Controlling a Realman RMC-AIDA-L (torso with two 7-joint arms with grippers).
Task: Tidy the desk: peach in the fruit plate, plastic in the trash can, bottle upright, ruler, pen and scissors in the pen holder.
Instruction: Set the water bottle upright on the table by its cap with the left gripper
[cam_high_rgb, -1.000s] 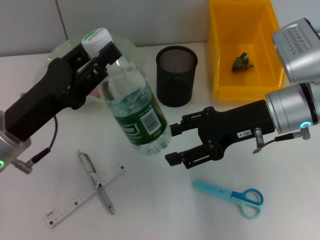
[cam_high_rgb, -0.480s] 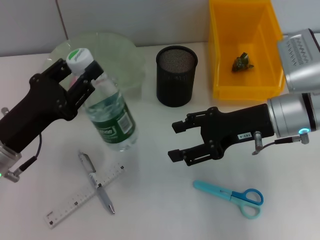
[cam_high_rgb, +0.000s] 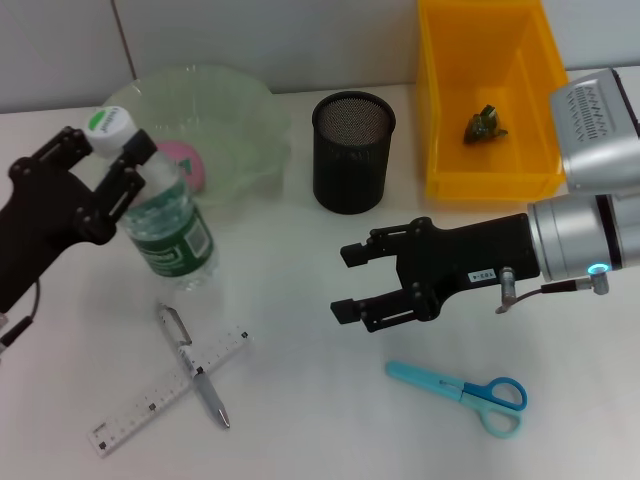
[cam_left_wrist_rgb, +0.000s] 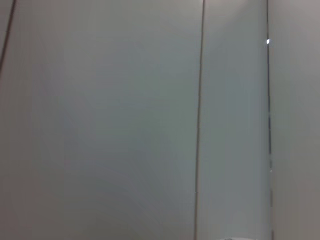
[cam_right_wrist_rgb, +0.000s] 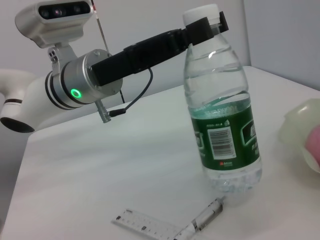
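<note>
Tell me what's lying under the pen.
The ruler lies under the pen, the two crossing on the table. The strip of ruler beneath the pen is covered, and so is anything under the ruler.

Clear green-labelled bottle (cam_high_rgb: 165, 222) stands upright on the table, white cap (cam_high_rgb: 108, 124) on.

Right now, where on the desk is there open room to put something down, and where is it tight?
Bare desk lies between the bottle and the right gripper, in front of the pen holder. Another patch runs between the ruler and the scissors. It is crowded by the left gripper, where bottle and fruit plate meet.
</note>
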